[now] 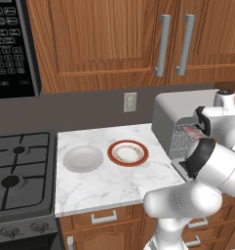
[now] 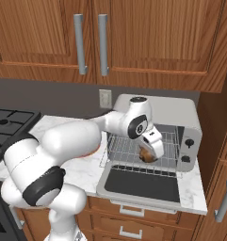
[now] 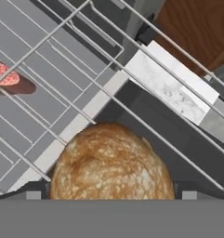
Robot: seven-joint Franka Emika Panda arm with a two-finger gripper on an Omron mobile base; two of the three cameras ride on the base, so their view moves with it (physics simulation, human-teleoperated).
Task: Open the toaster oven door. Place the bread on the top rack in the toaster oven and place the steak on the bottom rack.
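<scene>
The toaster oven (image 2: 181, 113) stands on the counter with its door (image 2: 138, 184) dropped flat open. A wire top rack (image 2: 126, 149) is slid partway out over the door. The round brown bread (image 2: 144, 155) rests on this rack, large and close in the hand view (image 3: 111, 162). My gripper (image 2: 149, 151) hangs over it, closed on the roll, with one fingertip (image 3: 33, 195) against each side of it. Below the wires, the pink-red steak (image 3: 4, 73) lies on the bottom rack; it also shows as a red patch inside the oven (image 1: 189, 131).
On the marble counter (image 1: 109, 183) left of the oven sit a red-rimmed plate (image 1: 127, 153) and a white bowl (image 1: 83, 158). A gas stove (image 1: 16, 171) lies further left under a black microwave (image 1: 9, 44). Wooden cabinets (image 2: 133, 42) hang above.
</scene>
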